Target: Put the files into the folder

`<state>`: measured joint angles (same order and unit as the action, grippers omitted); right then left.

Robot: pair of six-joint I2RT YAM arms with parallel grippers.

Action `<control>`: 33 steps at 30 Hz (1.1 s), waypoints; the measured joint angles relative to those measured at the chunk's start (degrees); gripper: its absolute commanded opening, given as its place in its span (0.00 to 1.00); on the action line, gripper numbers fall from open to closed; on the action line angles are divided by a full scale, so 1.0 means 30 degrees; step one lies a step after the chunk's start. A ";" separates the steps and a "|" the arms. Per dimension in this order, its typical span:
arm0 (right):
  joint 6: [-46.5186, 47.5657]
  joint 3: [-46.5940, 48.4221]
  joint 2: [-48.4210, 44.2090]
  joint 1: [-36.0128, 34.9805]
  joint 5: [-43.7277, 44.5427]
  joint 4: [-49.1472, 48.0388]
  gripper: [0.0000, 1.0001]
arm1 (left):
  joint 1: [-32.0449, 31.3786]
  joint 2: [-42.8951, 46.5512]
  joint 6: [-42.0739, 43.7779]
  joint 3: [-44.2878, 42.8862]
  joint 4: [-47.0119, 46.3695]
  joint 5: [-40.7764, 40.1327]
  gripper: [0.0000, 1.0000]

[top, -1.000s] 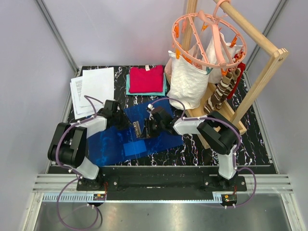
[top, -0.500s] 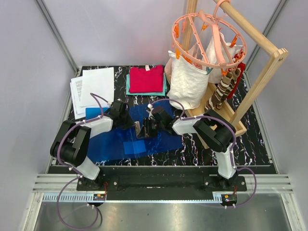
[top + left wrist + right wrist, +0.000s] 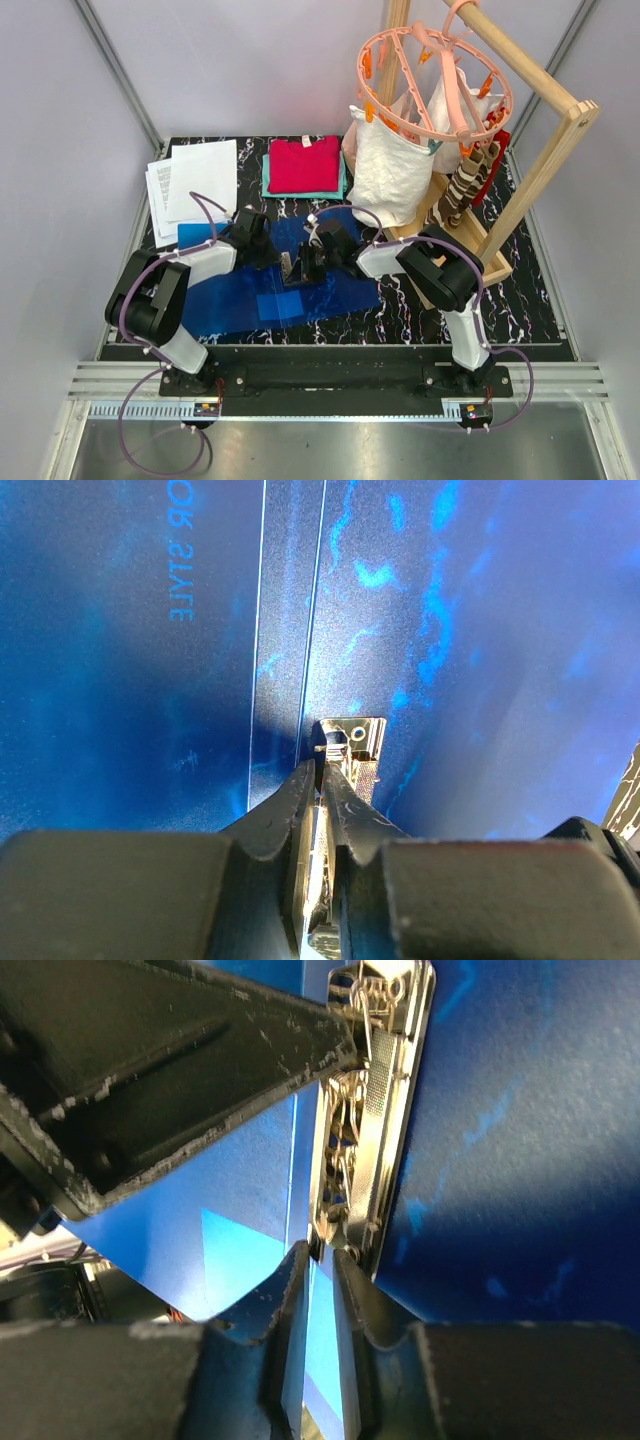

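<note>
The left arm [image 3: 160, 295] rises from its base at 7 o'clock in the top view and stretches its forearm toward 2 o'clock. The left gripper [image 3: 268, 252] points down, its fingers [image 3: 285, 810] pinched almost together on a metal clip [image 3: 352, 742]. The right arm [image 3: 445, 280] climbs from 5 o'clock toward 12, then bends its forearm toward 9 o'clock, bringing the right gripper [image 3: 300, 267] just beside the left one, its fingers [image 3: 365, 1310] narrowed to a slit and pinching the clip's end.
</note>
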<state>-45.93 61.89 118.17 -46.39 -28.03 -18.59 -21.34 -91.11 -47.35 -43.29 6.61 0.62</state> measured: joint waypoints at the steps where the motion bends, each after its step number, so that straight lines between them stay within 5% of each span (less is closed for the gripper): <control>1: -0.0036 0.0095 0.0102 0.0000 -0.0058 -0.0015 0.13 | -0.0007 0.0000 0.0007 -0.0015 0.0022 -0.0015 0.14; 5: -0.0255 0.0299 0.0423 0.0022 -0.0233 -0.0277 0.00 | -0.0036 0.0000 0.0131 -0.0058 0.0087 -0.0124 0.19; 8: -0.0313 0.0299 0.0430 0.0036 -0.0277 -0.0284 0.00 | -0.0058 0.0022 0.0408 -0.0299 0.0576 -0.0350 0.45; 10: -0.0321 0.0306 0.0430 0.0036 -0.0211 -0.0248 0.00 | -0.0138 0.0277 0.0714 -0.0546 0.1086 -0.0605 0.51; 14: -0.0342 0.0648 0.0423 0.0036 0.0197 0.0627 0.00 | -0.0168 0.2120 0.0874 -0.0233 0.3024 -0.1333 0.31; 19: -0.0517 0.0838 0.0379 0.0007 0.0612 0.1231 0.00 | -0.0372 0.5260 0.0131 0.1654 0.3519 -0.1428 0.26; 22: -0.0568 0.0969 0.0342 -0.0044 0.0845 0.1617 0.00 | -0.0838 0.4685 -0.0066 0.2127 0.3410 -0.1260 0.25; 25: -0.0474 0.1443 0.0219 -0.0240 0.1486 0.2754 0.00 | -0.1253 0.3439 -0.0248 0.2091 0.3016 -0.0991 0.10; 33: 0.0073 0.4065 0.0277 -0.1246 0.5158 0.7919 0.00 | -0.1290 0.2375 -0.0597 0.1472 0.2761 -0.1005 0.09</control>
<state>-45.71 74.08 119.00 -50.13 -12.56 5.17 -25.21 -83.99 -49.15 -38.87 14.90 -2.39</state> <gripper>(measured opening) 0.009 0.095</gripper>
